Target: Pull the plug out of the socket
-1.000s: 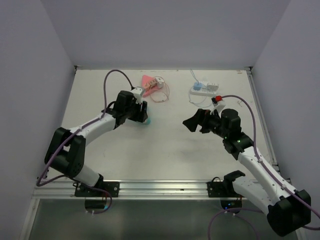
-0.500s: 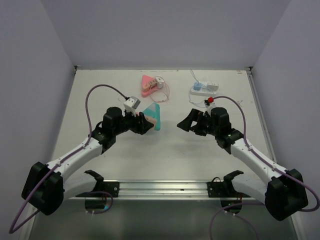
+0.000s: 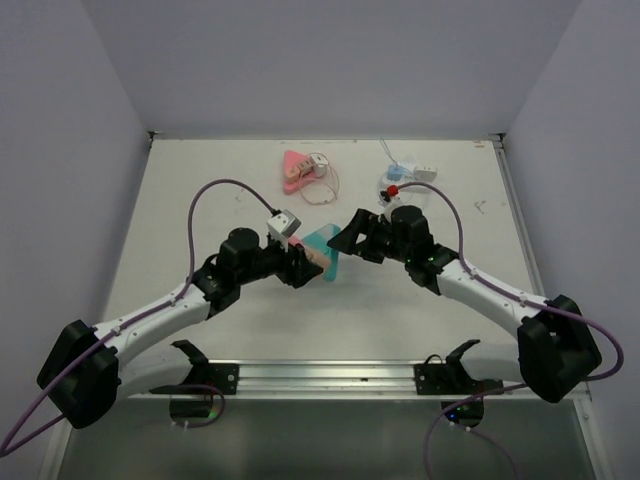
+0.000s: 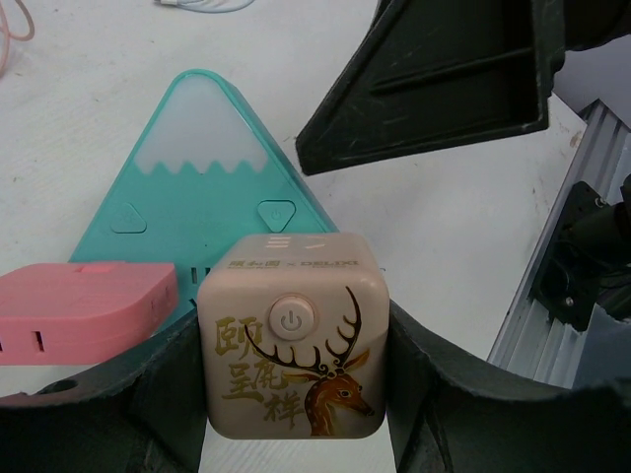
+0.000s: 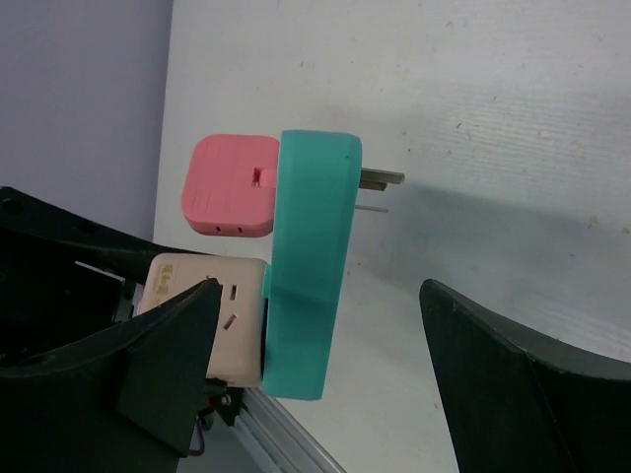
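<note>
A teal triangular socket block [image 3: 327, 250] hangs above the table's middle. A beige cube plug with a deer print [image 4: 289, 335] and a pink plug [image 4: 84, 310] are plugged into its face [image 4: 197, 168]. My left gripper [image 3: 305, 264] is shut on the beige cube and holds the whole assembly up. My right gripper [image 3: 343, 236] is open right beside it. In the right wrist view the teal block [image 5: 311, 266] sits edge-on between the spread jaws, untouched, with the pink plug [image 5: 232, 185], the beige cube [image 5: 202, 320] and the metal prongs [image 5: 380, 179] showing.
A pink triangular socket [image 3: 294, 168] with a looped white cable [image 3: 324, 186] lies at the back. A white power strip with a blue plug [image 3: 408, 176] lies at the back right. An aluminium rail [image 3: 330, 375] runs along the near edge. Walls enclose three sides.
My left gripper has carried the teal block with its plugs rightward and nearer, off the table. My right gripper has moved left and now straddles it, still open.
</note>
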### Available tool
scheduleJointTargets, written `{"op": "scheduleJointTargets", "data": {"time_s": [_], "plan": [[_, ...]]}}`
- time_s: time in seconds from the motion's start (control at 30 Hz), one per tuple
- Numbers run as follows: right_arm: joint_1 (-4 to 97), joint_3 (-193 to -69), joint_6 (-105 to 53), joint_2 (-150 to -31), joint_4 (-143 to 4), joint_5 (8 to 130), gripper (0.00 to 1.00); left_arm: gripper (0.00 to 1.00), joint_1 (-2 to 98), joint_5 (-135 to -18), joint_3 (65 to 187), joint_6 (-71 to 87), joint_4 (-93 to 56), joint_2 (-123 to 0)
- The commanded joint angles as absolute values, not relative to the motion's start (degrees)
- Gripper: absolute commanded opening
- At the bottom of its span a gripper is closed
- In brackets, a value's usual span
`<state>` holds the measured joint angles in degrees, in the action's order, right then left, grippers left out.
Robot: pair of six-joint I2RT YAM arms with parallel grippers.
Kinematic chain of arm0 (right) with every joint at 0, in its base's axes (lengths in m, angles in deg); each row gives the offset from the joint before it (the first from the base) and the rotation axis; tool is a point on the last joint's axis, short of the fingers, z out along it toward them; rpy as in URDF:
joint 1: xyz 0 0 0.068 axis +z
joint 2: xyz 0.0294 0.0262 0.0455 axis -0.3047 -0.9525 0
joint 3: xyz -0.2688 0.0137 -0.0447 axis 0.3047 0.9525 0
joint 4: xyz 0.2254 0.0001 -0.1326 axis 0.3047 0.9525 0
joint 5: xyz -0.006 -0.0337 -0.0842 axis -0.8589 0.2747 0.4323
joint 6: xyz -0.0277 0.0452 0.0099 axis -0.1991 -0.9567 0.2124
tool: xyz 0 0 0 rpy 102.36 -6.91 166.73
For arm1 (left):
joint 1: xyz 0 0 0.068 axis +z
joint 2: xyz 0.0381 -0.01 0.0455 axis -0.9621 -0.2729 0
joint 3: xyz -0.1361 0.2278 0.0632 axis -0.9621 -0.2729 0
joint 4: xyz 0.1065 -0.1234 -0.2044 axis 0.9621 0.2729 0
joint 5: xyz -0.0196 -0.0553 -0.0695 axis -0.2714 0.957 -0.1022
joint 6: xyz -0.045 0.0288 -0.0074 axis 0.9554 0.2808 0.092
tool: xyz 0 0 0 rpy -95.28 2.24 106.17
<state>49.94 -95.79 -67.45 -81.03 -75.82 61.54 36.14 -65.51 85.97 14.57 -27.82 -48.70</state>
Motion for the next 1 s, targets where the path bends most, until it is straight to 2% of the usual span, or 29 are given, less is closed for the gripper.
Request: {"op": "scheduleJointTargets", "data": {"time_s": [0.0, 0.13, 0.37, 0.7, 0.8, 0.9, 0.93, 0.97], "plan": [[52.1, -98.3, -70.7, -84.0, -81.0, 63.3, 0.85, 0.0, 35.0, -67.3, 86.4, 12.5, -36.4, -47.7], [53.7, -97.8, -72.6, -86.6, -83.8, 63.9, 0.8, 0.0, 34.4, -67.9, 86.0, 12.5, -37.5, -47.5], [55.7, -97.3, -75.1, -89.1, -86.4, 64.9, 0.62, 0.0, 33.4, -68.9, 85.4, 12.6, -39.0, -48.5], [56.3, -95.0, -79.1, -91.2, -90.5, 65.1, 0.53, 0.0, 31.6, -72.0, 83.8, 13.4, -42.3, -49.2], [56.6, -94.8, -79.3, -91.8, -90.8, 65.0, 0.48, 0.0, 31.5, -72.6, 83.4, 13.8, -43.5, -49.3], [56.6, -94.6, -78.8, -92.2, -90.5, 65.2, 0.35, 0.0, 31.4, -72.7, 83.3, 14.3, -43.9, -49.2], [56.6, -94.5, -78.4, -92.2, -89.9, 65.4, 0.26, 0.0, 31.4, -72.8, 83.2, 14.5, -43.9, -49.1], [56.6, -94.4, -77.5, -92.1, -89.6, 66.1, 0.2, 0.0, 31.4, -73.0, 83.0, 14.6, -43.8, -48.9]]}}
